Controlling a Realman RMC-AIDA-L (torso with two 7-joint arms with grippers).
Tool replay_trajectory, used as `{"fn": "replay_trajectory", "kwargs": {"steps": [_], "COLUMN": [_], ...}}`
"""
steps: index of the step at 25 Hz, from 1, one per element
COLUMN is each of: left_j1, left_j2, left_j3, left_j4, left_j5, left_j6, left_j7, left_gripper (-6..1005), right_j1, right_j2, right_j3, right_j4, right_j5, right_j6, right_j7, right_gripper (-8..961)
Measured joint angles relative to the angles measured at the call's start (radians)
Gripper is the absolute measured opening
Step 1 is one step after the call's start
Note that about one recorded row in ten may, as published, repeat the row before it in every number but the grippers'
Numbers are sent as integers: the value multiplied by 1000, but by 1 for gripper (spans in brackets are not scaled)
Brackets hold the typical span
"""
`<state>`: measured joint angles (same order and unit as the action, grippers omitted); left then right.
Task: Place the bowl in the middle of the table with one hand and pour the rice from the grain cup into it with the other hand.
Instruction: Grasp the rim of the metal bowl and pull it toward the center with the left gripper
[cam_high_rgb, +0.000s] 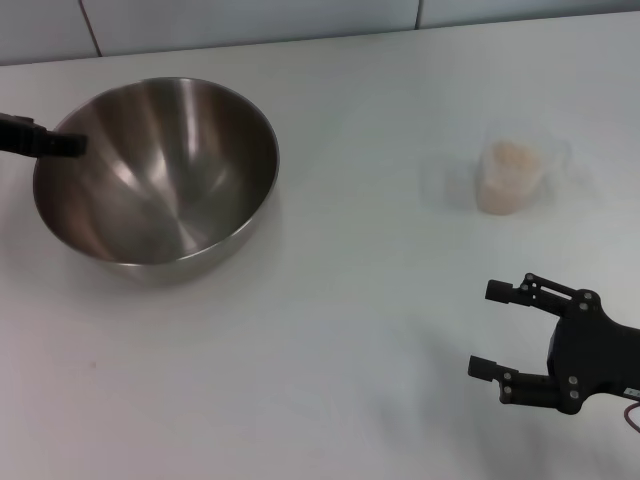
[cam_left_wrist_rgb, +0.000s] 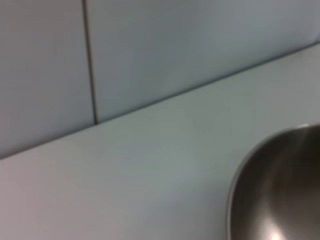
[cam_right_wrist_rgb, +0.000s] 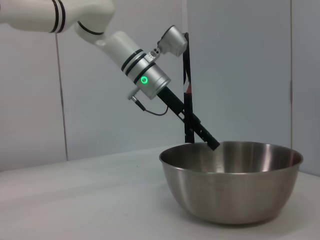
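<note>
The large steel bowl (cam_high_rgb: 155, 170) stands on the left part of the white table (cam_high_rgb: 340, 330), empty inside. My left gripper (cam_high_rgb: 50, 140) comes in from the left edge and its black tip lies at the bowl's left rim. The right wrist view shows this too: the left gripper (cam_right_wrist_rgb: 212, 143) slants down to the rim of the bowl (cam_right_wrist_rgb: 235, 190). Part of the bowl (cam_left_wrist_rgb: 280, 190) shows in the left wrist view. The clear grain cup (cam_high_rgb: 508, 178) with pale rice (cam_high_rgb: 510, 160) in it stands upright at the back right. My right gripper (cam_high_rgb: 490, 329) is open and empty near the front right, well short of the cup.
A tiled wall (cam_high_rgb: 250, 20) runs along the table's far edge behind the bowl. A dark upright bar (cam_right_wrist_rgb: 188, 85) shows behind the left arm in the right wrist view.
</note>
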<state>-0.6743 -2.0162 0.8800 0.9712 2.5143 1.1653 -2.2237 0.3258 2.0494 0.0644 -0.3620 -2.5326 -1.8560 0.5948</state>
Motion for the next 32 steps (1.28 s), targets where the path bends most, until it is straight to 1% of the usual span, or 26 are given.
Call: {"fn": "replay_trajectory", "kwargs": {"steps": [1,2,4,8,12,17,28,32], "left_j1": [0,-23,-28,-32,-32,-49,-70,-77], "left_j2": [0,4,5,5,0,-1,-4,-5], "left_j3": [0,2,3,4,5,5,4,4], "left_j4": [0,-51,-64,-72,-74,-116,-139,-140], "left_j5": [0,1,3,7,13,31,33,34], "left_j6": [0,0,0,-5,-9,-9,-9,-4], "left_j7": [0,19,22,33,40,51,90,91], "left_gripper": [800,799,799,800,800,745,522,329], "right_j1": [1,2,2,2,2,2,2,2], "right_j2": [0,0,0,0,0,0,0,0], "right_j3": [0,0,0,0,0,-7,-11,-11], "right_j4": [0,0,0,0,0,0,0,0], "right_j5": [0,0,0,0,0,0,0,0], "right_j6": [0,0,0,0,0,0,6,6], "right_j7": [0,0,0,-1,-1,-1,-1,-1], "right_gripper": [832,832,832,832,832,832,831,832]}}
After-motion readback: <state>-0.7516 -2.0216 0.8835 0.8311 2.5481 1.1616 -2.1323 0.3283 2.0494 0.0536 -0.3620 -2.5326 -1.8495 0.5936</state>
